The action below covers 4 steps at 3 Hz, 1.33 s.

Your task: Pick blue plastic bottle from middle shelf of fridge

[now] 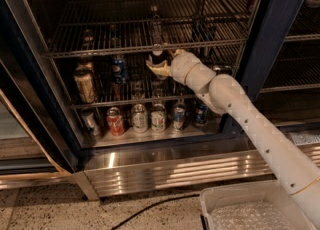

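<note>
Inside the fridge [260,49], under the edge of the upper rack [100,50], gripper [162,61], jaws parted astride the blue plastic bottle [157,54]

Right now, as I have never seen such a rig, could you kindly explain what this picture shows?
The white jointed arm belongs to a mobile robot. A single camera, whose mounting is not known, looks into a drinks fridge with wire shelves. The arm's gripper is at middle-shelf level, right at the tall blue plastic bottle with the white cap. Whether the bottle is actually held cannot be seen. A Pepsi can stands further left, a row of cans stands below, and a white bin sits on the floor.
</note>
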Motion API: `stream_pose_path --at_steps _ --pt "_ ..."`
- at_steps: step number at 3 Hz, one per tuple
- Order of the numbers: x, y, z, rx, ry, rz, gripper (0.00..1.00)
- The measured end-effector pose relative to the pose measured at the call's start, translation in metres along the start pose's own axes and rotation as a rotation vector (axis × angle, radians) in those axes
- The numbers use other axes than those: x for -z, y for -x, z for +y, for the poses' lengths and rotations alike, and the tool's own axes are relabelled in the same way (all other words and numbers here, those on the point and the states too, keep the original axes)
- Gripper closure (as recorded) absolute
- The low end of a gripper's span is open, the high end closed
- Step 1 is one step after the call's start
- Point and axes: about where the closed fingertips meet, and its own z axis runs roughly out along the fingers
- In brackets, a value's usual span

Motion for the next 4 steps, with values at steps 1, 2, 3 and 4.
stream_pose_path --at_steps 1,2,3,4 --pt "0.001 -0.004 0.003 0.0 0.0 0.0 1.0" --pt "0.012 -0.002 0.004 -0.023 0.021 0.019 1.0" --pt "0.011 -0.001 0.004 -0.022 0.023 0.017 1.0" --pt "0.021 0.003 0.015 -0.027 0.025 0.007 1.0"
